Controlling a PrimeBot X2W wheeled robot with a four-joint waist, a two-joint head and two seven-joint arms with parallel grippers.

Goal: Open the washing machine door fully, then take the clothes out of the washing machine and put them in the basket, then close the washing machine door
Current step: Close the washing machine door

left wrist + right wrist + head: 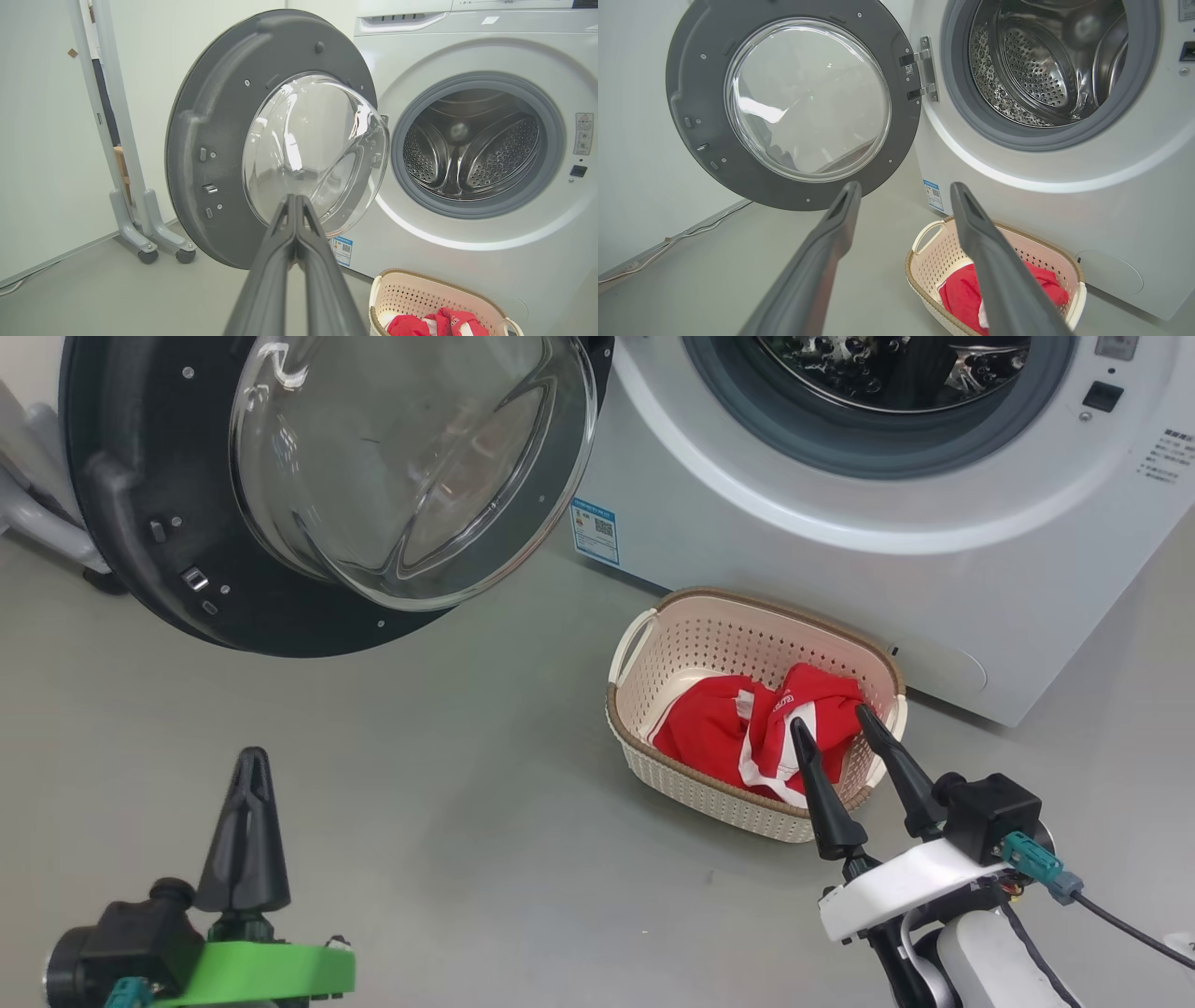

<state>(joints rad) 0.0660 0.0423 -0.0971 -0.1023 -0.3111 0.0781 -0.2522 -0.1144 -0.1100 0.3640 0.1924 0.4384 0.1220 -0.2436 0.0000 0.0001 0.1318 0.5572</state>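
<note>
Through the mouth of the washing machine (934,579) we see only bare steel drum (1031,60), and the clothes (728,728) lie in the basket (719,644), which sits just in front of the washing machine. So we judge the step in hand to be picking up the clothes to load them through the washing machine door (140,476), which hangs swung wide at the washing machine's left side, inner face toward us. Our left gripper (252,756) has its 2 fingers pressed together on nothing, well out from the washing machine. Our right gripper (831,717) holds its 2 fingers spread and empty above the basket's edge farthest from the washing machine. To close the door well once the clothes are in, we would carry the left gripper round the door's free edge, push on the black rim rather than the glass, and press until the latch catches, keeping the right gripper clear of the washing machine's mouth.
</note>
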